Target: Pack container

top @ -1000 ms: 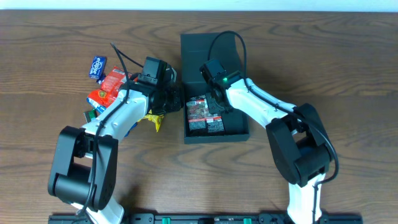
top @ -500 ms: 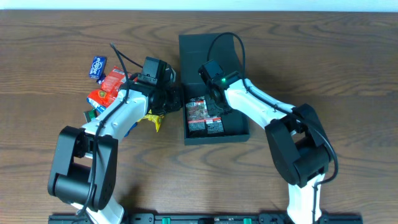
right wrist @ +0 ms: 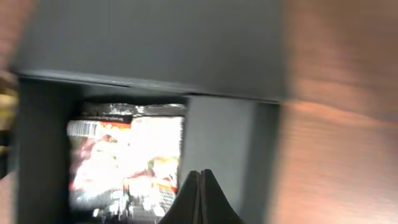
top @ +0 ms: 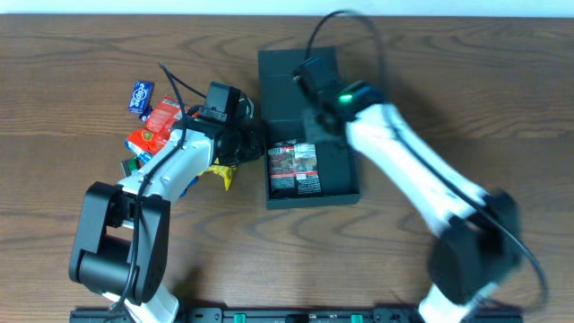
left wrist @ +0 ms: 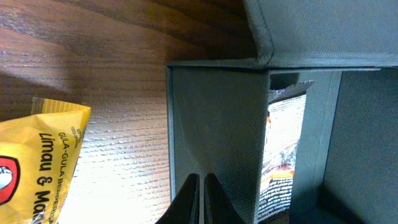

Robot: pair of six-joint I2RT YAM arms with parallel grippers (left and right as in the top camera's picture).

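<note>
Bright, even light; right arm (top: pixel 404 166) smeared by motion — right wrist view blurred; left wrist view sharp.

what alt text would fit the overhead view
An open dark container holding dark snack packets sits on a wooden table, lid flap folded back. The blurred right arm reaches over it; the left pincer sits at its left wall, beside a loose pile of colourful snack packets.

You see: one dark matte square box with flap lid (top: pixel 334 175); two red-and-black printed packets (top: pixel 283 168) inside it, as best you can tell; one small blue packet (top: pixel 141 96); two red-orange packets (top: pixel 163 116); one yellow packet (top: pixel 221 170); two white-and-black robot arms (top: pixel 170 170). Green scrap (top: pixel 131 165) half hidden, uncounted.
</note>
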